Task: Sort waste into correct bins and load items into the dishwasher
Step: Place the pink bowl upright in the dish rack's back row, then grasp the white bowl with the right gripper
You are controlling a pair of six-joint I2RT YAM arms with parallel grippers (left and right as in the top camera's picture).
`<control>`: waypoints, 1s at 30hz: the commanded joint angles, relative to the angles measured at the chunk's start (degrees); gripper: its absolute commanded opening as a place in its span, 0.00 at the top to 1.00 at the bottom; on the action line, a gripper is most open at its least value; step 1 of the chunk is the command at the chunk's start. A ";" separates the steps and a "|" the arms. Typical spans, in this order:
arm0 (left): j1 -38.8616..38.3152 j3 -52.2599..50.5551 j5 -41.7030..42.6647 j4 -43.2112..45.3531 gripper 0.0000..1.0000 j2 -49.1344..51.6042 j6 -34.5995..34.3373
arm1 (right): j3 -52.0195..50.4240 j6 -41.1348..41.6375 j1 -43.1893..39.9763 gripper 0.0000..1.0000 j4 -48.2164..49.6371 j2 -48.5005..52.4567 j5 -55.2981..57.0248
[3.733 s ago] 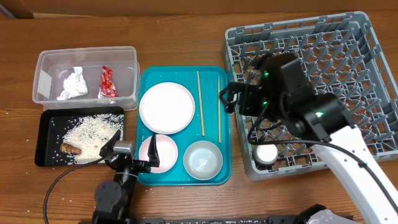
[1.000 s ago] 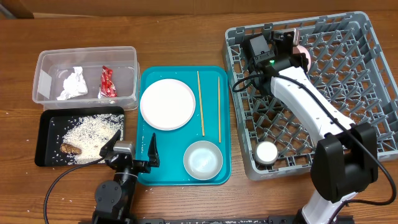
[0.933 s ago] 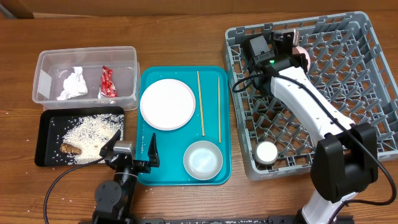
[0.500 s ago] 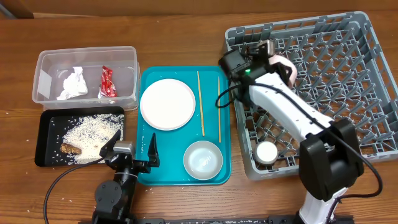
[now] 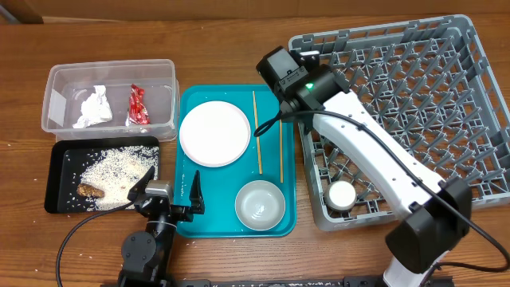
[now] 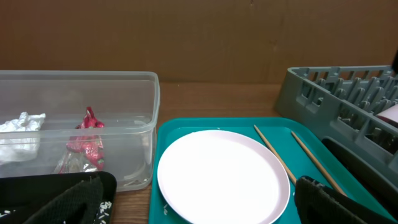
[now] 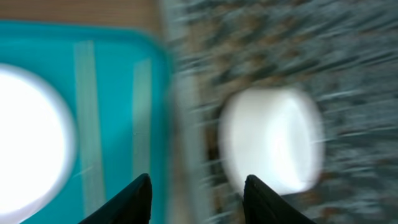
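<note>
A white plate [image 5: 213, 134], two chopsticks [image 5: 256, 131] and a pale bowl [image 5: 260, 203] lie on the teal tray [image 5: 231, 229]. A white cup [image 5: 343, 195] sits in the front left of the grey dishwasher rack [image 5: 446, 119]. My right gripper [image 5: 288, 73] hangs over the rack's back left corner. In the blurred right wrist view it [image 7: 199, 202] is open and empty, above a pale round thing [image 7: 270, 140] in the rack. The left gripper [image 5: 169, 195] rests open at the tray's front left, its fingers [image 6: 68, 202] wide apart before the plate [image 6: 221, 174].
The clear tub [image 5: 110, 65] at the back left holds a red wrapper [image 5: 139, 105] and a white tissue [image 5: 95, 108]. The black tray [image 5: 60, 155] in front of it holds rice [image 5: 115, 175] and a brown scrap [image 5: 90, 190]. The right arm spans the rack's left side.
The right gripper opened and let go of the pinkish bowl in the rack's back left, then swung left toward the teal tray. The left arm stayed still.
</note>
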 commanded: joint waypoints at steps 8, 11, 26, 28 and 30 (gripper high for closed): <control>0.31 -0.20 0.33 0.13 0.00 -0.11 1.49 | -19.26 -24.37 4.44 0.43 5.35 -1.25 -25.70; 0.31 -0.20 0.33 0.13 0.00 -0.11 1.49 | -23.80 -27.98 4.46 0.44 8.31 -1.25 -25.81; 0.31 -0.22 0.33 0.13 0.00 -0.11 1.49 | -28.37 -31.98 5.60 0.57 10.78 0.57 -30.08; 0.31 -0.22 0.33 0.13 0.00 -0.11 1.49 | -28.57 -31.98 5.99 0.66 11.26 1.62 -30.10; 0.31 -0.20 0.33 0.13 0.00 -0.11 1.49 | -28.57 -31.93 6.54 0.80 11.61 2.62 -30.08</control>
